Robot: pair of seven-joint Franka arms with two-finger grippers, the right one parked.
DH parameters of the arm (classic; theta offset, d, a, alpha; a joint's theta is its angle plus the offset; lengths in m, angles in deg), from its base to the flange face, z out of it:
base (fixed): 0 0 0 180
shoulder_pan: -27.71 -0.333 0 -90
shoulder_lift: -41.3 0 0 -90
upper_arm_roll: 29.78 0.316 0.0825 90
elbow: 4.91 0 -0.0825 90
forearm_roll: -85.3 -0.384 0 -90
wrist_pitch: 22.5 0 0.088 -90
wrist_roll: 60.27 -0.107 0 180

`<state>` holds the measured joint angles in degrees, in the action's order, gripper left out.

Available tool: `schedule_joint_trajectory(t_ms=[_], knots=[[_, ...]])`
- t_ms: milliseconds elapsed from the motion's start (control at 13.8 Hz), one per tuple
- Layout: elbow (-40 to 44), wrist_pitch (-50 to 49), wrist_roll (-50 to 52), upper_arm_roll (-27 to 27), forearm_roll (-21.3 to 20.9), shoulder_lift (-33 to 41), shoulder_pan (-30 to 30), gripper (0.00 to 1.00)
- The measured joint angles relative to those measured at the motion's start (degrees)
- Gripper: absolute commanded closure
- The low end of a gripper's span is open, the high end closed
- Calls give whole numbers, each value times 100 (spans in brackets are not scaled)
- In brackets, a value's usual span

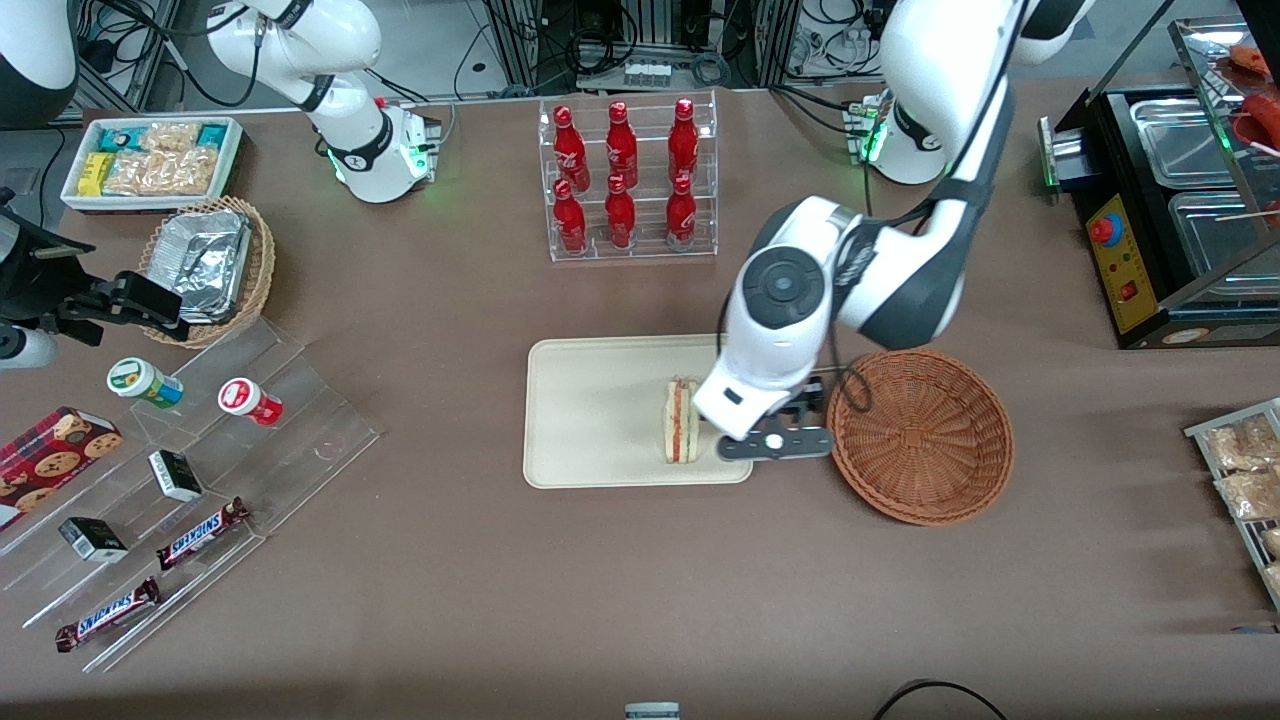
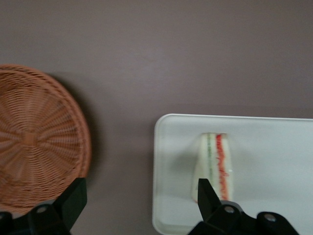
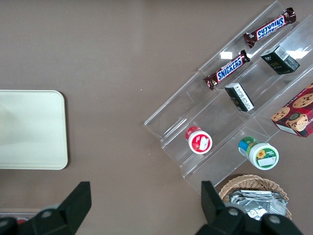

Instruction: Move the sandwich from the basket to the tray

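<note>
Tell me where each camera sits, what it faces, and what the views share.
Front: high above, facing the arms; working arm over tray.
Left wrist: looks down; open gripper above the table between basket and sandwich.
Right wrist: looks down at snack rack; own fingers show.
Shared: the tray, in all three.

You've got one sandwich (image 1: 682,421) on one tray (image 1: 590,415), one empty basket (image 1: 920,435), and one gripper (image 1: 775,440) beside it. Then six red bottles (image 1: 620,180), two Snickers bars (image 1: 200,533), two little cups (image 1: 145,383), two small dark boxes (image 1: 175,474), one cookie box (image 1: 50,455).
</note>
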<state>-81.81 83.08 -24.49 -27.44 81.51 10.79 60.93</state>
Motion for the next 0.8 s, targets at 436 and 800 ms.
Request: schedule_joint_trajectory(t_ms=[436,800], knots=[[1,-235,-849,1258,857,311,-23,0],[1,-501,-1838,1863,1245,476,-38,0]])
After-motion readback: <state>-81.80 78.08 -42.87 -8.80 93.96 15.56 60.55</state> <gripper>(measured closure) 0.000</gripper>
